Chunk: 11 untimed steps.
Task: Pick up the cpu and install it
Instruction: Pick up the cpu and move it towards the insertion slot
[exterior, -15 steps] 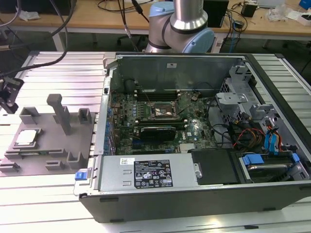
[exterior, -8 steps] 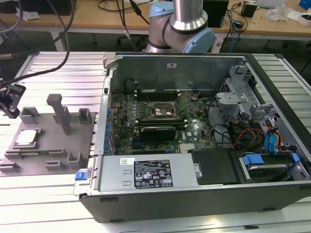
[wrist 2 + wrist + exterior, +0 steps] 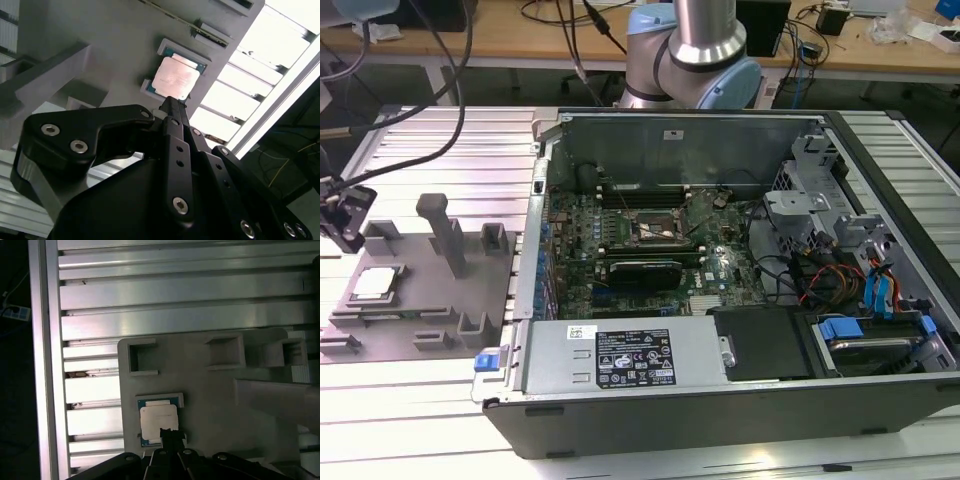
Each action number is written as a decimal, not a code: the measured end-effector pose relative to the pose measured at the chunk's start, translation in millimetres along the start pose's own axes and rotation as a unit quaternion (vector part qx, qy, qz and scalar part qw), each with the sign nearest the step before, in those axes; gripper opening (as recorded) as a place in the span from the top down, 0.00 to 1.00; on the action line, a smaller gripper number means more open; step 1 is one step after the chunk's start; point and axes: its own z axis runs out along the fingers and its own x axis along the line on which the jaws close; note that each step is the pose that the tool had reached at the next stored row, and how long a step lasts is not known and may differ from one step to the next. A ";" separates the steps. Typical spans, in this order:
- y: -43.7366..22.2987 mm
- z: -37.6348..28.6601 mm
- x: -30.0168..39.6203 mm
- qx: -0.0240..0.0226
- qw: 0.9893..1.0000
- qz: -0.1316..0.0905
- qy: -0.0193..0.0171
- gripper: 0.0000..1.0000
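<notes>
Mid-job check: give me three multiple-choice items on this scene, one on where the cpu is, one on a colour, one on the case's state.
1. Where does the cpu lie?
A. in the motherboard socket
B. on the grey fixture plate
C. on top of the power supply

2. What colour is the tab at the case's corner nearest the plate?
A. red
B. blue
C. yellow

3. How is the computer case?
A. side open
B. closed up
C. standing on end

Key:
1 B, the cpu sits flat in a nest on the plate, with the gripper close to it in the first wrist view.
2 B, the tab is plainly blue.
3 A, the motherboard shows inside.
</notes>
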 end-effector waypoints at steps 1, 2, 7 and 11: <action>-0.1 1.3 0.5 0.000 1.000 0.000 0.000 0.89; -0.2 2.7 1.1 0.000 1.000 0.000 0.000 0.89; -0.6 8.8 2.9 0.000 1.000 0.000 0.000 0.89; -1.0 15.3 3.2 0.000 1.000 0.000 0.005 0.89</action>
